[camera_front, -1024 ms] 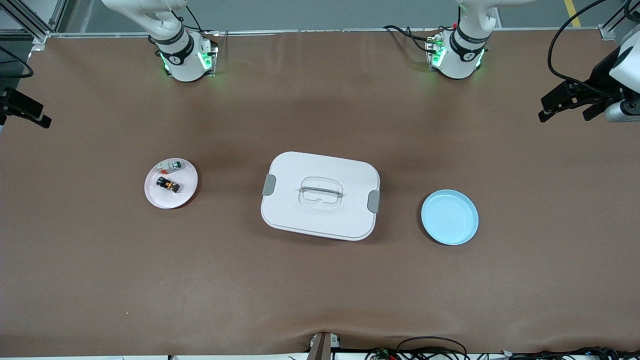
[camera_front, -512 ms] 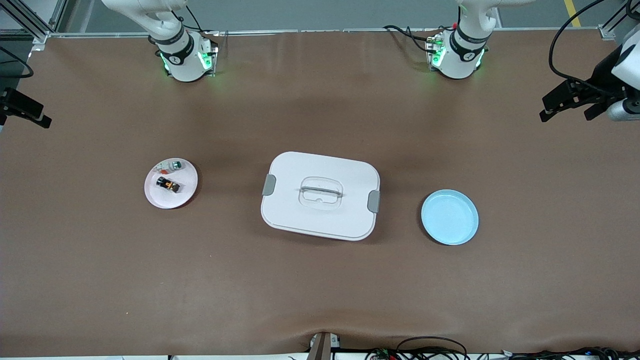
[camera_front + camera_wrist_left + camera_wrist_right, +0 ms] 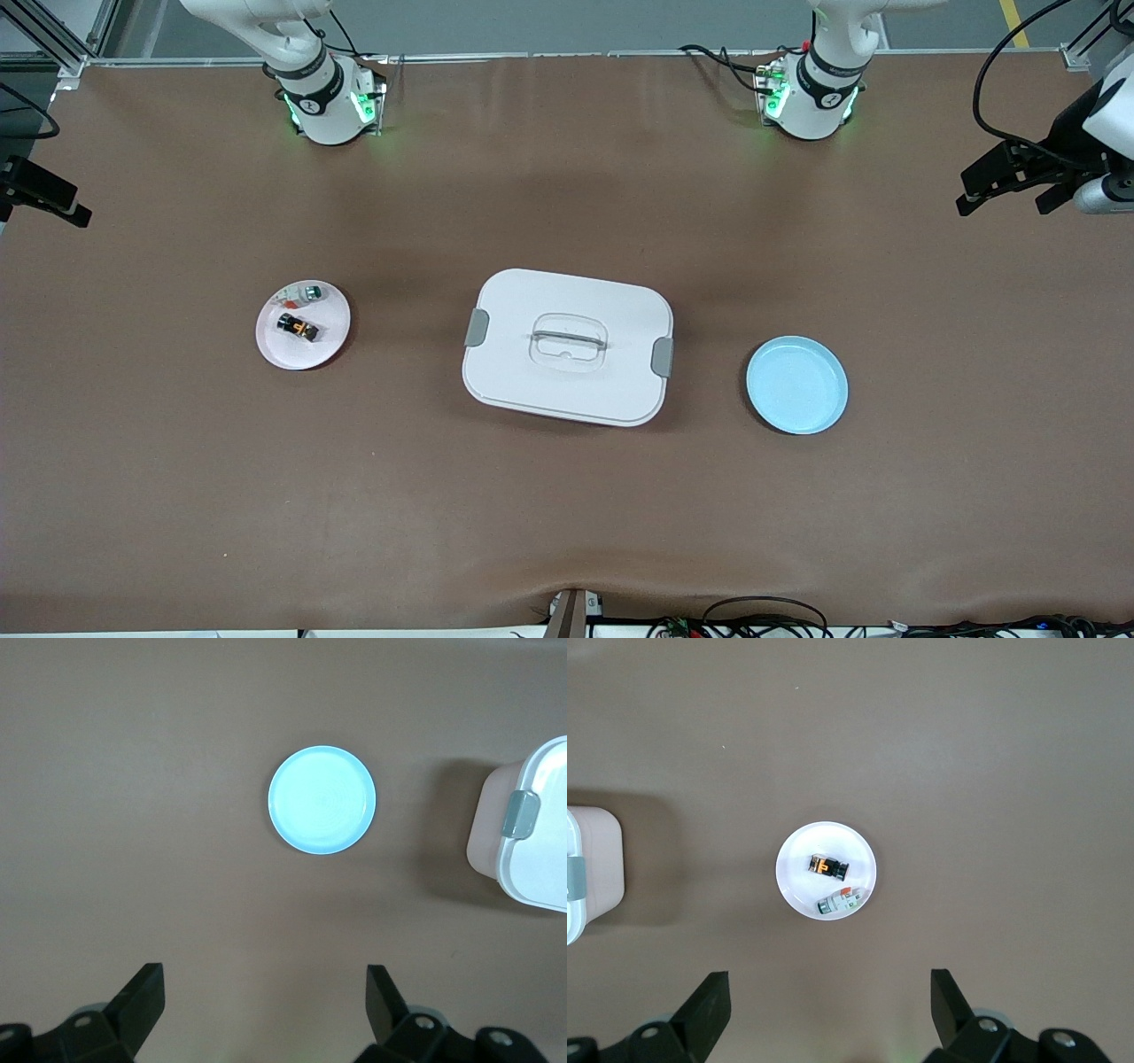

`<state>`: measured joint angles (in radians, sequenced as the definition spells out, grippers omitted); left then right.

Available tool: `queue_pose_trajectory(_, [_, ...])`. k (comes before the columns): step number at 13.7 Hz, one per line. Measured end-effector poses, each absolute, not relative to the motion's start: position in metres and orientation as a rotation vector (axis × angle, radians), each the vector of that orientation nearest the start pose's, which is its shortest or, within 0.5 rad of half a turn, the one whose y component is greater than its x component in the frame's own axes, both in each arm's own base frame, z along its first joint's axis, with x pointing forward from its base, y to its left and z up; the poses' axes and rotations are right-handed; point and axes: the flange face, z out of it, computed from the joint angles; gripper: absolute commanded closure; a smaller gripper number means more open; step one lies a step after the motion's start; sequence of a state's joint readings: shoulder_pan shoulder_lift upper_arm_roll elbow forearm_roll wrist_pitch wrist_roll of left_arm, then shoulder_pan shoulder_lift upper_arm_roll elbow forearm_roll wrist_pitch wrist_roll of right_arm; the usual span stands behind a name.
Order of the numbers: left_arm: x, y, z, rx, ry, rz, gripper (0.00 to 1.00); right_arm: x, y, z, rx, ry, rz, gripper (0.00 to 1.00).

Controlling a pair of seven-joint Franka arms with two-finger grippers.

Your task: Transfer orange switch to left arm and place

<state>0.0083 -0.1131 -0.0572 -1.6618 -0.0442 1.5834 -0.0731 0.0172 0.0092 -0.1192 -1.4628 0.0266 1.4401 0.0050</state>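
Hovering unchanged, my right gripper (image 3: 824, 1014) gapes above the orange switch (image 3: 298, 327); my left gripper (image 3: 266, 1010), open, waits beside the box (image 3: 567, 346); transfer unstarted.

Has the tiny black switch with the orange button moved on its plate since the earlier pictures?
No. The orange switch lies at the same spot on the pale pink plate, beside the small white-grey part, as before.

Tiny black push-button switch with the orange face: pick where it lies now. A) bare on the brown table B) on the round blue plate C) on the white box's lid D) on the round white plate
D: the orange switch lies on the round white plate, beside a white-grey part with a green cap.
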Motion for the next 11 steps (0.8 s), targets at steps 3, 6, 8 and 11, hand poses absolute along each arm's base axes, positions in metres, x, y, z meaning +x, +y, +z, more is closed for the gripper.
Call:
queue_pose_trajectory(3, [0.519, -0.032, 0.643, -3.181, -0.036, -0.052, 0.0, 0.555, -0.051, 0.638, -3.112, 0.163, 0.091, 0.0])
queue_pose_trajectory(6, [0.519, -0.032, 0.644, -3.181, -0.033, -0.052, 0.0, 0.562, -0.052, 0.627, -3.113, 0.169, 0.101, 0.0])
queue_pose_trajectory(8, [0.519, -0.032, 0.644, -3.181, -0.033, -0.052, 0.0, 0.564, -0.056, 0.614, -3.111, 0.181, 0.137, 0.0])
queue_pose_trajectory(11, [0.519, -0.032, 0.646, -3.181, -0.031, -0.06, 0.0, 0.569, -0.07, 0.569, -3.104, 0.262, 0.173, 0.0])
